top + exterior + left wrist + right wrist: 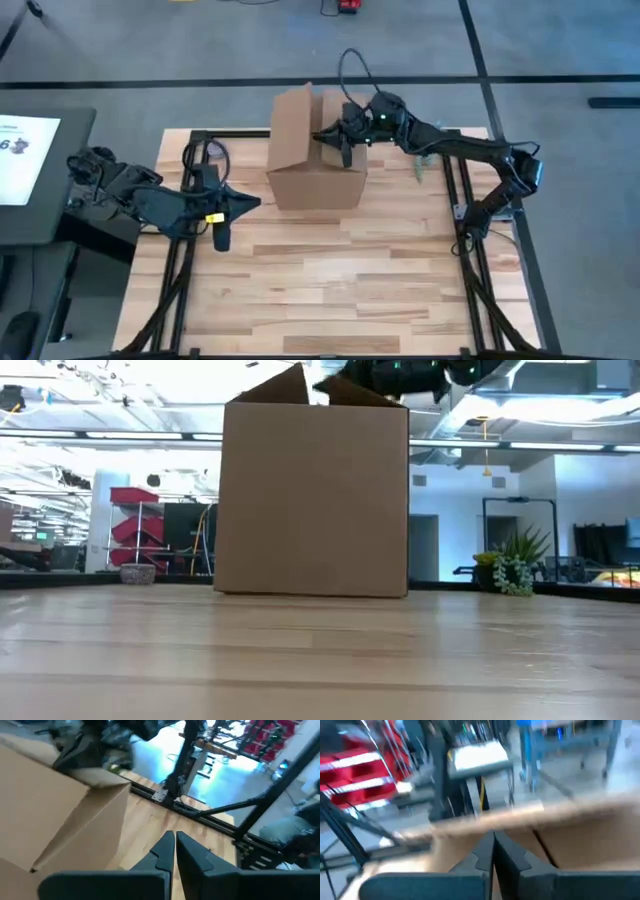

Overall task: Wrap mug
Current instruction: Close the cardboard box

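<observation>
Pale butcher-block wooden tabletop (340, 290) in its black metal frame, with the brown corrugated cardboard box (318, 150) as landmark; the whole near half of the table, on the viewer's side of the box, lies bare and offers the widest room for moving. Just to the box's left and slightly nearer, the left gripper (222, 238) waits high above the wood, its two dark fingers (170, 851) pressed together with nothing between them. The box stands toward the far edge of the table, one flap raised on its left side. Over its open top, at the right flap, hangs the right gripper (345, 150); its fingers (492, 851) meet tip to tip and appear to hold nothing, though the wrist picture is smeared. No mug is visible in any view; it may lie inside the box, which cannot be confirmed. Risks, as judged: a descent with closed fingers could strike a flap or the box wall and shove the light carton toward the far frame rail just behind it; an unseen mug inside could be knocked over. Right of the box a small green potted plant (421, 166) sits near the rail, narrowing that side; the left arm bounds the other.
</observation>
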### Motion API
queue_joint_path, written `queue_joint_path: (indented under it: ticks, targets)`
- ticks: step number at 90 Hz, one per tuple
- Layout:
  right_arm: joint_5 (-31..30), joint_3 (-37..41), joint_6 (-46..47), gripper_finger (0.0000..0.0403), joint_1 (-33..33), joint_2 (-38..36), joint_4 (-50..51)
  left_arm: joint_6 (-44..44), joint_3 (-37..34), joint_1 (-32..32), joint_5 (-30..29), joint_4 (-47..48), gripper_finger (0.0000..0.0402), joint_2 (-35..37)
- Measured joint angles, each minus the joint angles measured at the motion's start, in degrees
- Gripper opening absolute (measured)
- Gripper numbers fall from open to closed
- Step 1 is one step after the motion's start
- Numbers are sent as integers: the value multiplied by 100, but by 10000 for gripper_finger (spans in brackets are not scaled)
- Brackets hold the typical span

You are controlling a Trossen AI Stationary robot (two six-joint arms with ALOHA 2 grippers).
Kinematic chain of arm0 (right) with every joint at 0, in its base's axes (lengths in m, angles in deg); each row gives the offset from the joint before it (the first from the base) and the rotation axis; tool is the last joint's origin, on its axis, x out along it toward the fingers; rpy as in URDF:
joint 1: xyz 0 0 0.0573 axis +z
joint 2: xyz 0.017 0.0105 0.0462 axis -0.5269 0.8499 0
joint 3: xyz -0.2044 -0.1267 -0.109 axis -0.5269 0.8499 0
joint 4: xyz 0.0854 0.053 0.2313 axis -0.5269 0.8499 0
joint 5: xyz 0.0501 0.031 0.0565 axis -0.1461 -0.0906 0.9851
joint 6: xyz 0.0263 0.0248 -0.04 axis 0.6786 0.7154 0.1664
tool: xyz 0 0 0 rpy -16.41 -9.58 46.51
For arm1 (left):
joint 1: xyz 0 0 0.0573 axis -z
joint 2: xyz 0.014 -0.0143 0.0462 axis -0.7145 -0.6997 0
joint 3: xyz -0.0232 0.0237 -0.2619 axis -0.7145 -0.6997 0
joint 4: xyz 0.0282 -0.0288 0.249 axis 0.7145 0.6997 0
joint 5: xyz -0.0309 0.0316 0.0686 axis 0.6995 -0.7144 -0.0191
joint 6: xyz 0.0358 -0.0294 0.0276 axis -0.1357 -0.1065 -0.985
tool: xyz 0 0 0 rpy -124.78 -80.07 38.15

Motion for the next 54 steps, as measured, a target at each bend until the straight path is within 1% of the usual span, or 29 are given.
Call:
queue_joint_path:
  ticks: [10,19,27,33,42,54]
  targets:
    - [13,0,118,0,50,0,-468,48,0,-338,-467,339,0,-158]
    - [11,-2,121,0,42,24,-637,-30,-4,-849,-592,617,0,-373]
    - [9,-9,127,0,20,155,-567,-187,-2,-1313,-587,758,0,-624]
    - [9,-7,143,0,-18,320,-544,-426,-2,-1618,-335,706,0,-891]
    - [17,-2,227,0,-93,501,-438,-1018,-4,-1924,260,539,0,-1263]
    - [15,-7,125,0,-159,688,-91,-1713,-4,-2133,1040,95,0,-1681]
